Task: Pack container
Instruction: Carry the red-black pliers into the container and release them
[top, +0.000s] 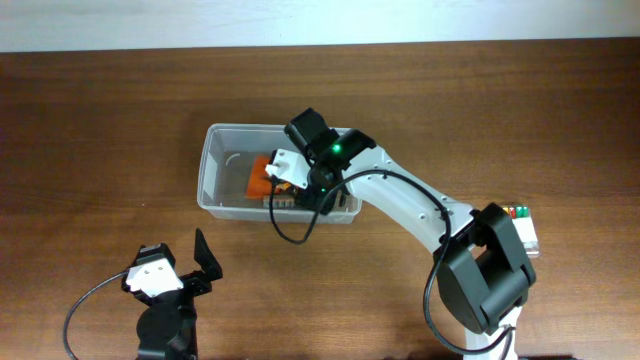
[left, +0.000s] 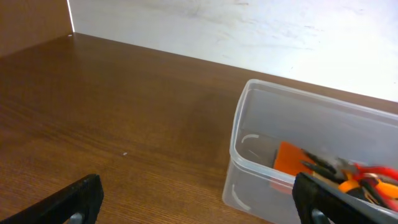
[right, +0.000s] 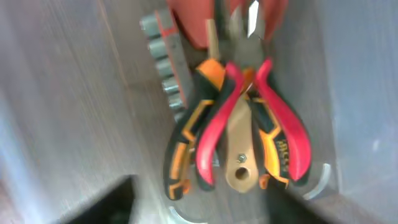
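White-shelled right arm (top: 410, 205), black joints (top: 485, 280) — green light (top: 338, 150), black cables (top: 427, 300), black-fingered left hand (left: 198, 186)

A dark brown wooden table (top: 100, 120) fills the scene, with a white wall (top: 300, 20) along its far edge. Near the right edge of the table sits a small clear plastic box of red and green bits (top: 524, 225). Red-handled pliers (right: 249, 118) lie across orange-and-black-handled pliers (right: 186, 143), beside a grey ridged strip (right: 165, 56) and a flat orange piece (left: 289, 158).
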